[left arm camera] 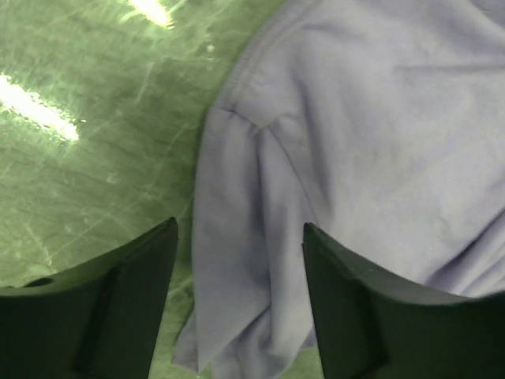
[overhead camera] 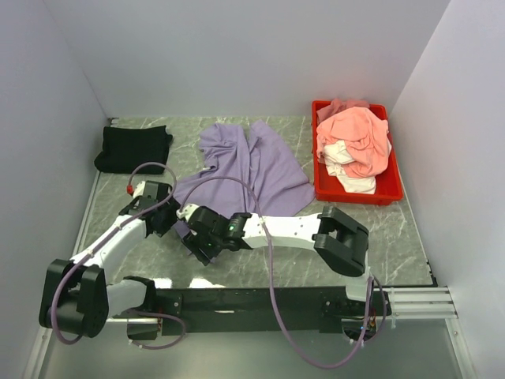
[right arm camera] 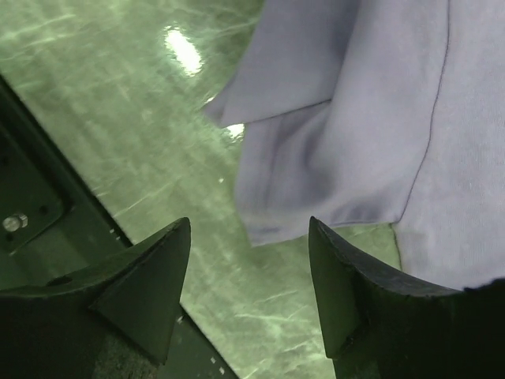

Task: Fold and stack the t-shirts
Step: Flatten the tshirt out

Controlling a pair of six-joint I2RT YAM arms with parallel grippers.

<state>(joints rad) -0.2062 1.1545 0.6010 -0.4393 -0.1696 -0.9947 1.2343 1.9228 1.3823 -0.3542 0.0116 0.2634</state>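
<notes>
The lavender-purple t-shirt (overhead camera: 252,162) lies crumpled and spread out mid-table. My left gripper (overhead camera: 167,215) is open at its near-left corner; in the left wrist view (left arm camera: 241,308) a bunched fold of the lavender cloth (left arm camera: 355,118) lies between the open fingers. My right gripper (overhead camera: 192,235) is open just beside it, low over the table; in the right wrist view (right arm camera: 248,292) the shirt's hem (right arm camera: 355,118) lies just beyond the fingertips, with bare table between them. The black t-shirt (overhead camera: 132,148) lies folded at the far left. The salmon-pink t-shirt (overhead camera: 357,134) and white t-shirt (overhead camera: 349,175) are heaped in the tray.
The red plastic tray (overhead camera: 357,197) stands at the far right of the grey marbled table (overhead camera: 387,237). White walls enclose the table on three sides. The arms' black base rail (overhead camera: 268,300) runs along the near edge, with purple cables looping over the arms.
</notes>
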